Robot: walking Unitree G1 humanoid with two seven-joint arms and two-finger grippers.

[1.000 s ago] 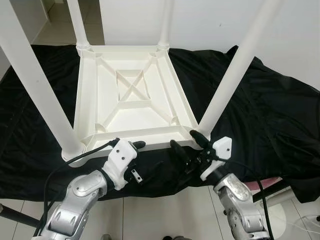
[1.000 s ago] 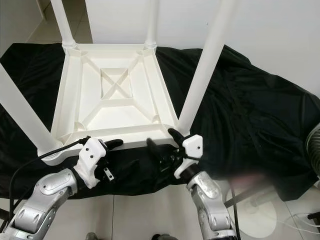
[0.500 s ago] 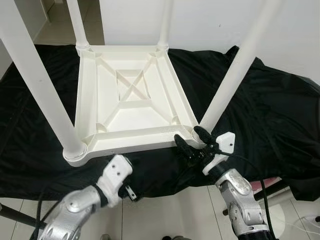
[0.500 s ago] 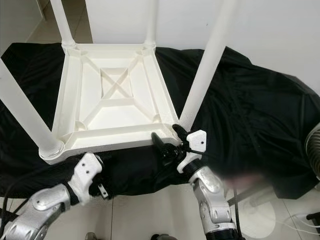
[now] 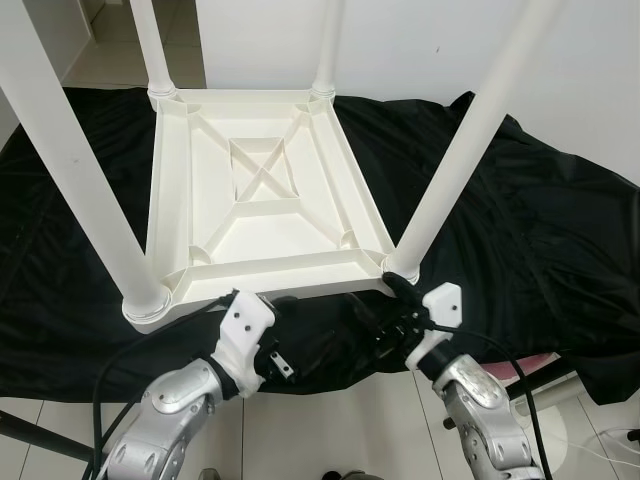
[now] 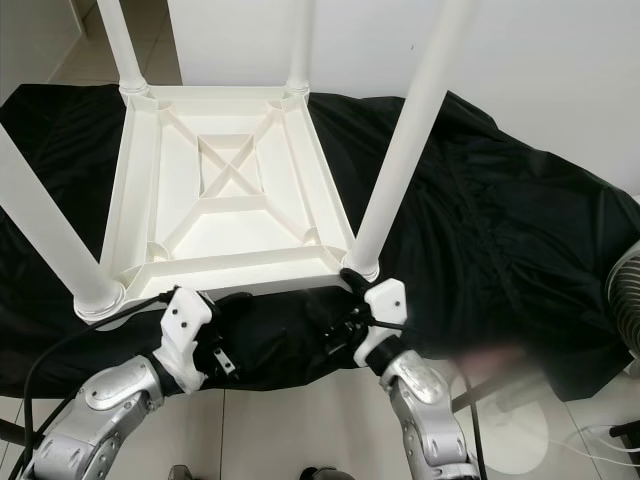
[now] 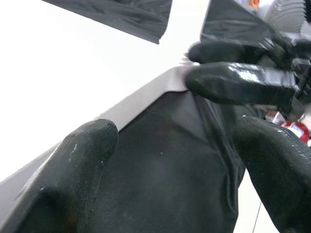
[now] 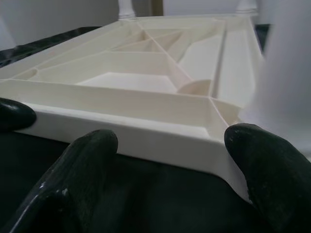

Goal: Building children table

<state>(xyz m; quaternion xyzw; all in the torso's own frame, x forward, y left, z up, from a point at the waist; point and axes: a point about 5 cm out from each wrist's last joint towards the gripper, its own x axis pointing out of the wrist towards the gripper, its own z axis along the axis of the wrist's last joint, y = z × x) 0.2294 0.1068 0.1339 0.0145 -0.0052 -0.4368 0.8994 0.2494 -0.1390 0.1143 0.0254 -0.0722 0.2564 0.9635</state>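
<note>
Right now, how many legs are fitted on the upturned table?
4: far-left leg, far-right leg, near-left leg, near-right leg, one at each corner of the table.

Home rm; tiled floor (image 5: 300, 440); white wall (image 5: 400, 40).

My left gripper (image 5: 272, 308) and right gripper (image 5: 385, 300) both reach forward, fingers spread apart. My two silver arms are bent at the elbows, and the wrists angle inward toward each other.
</note>
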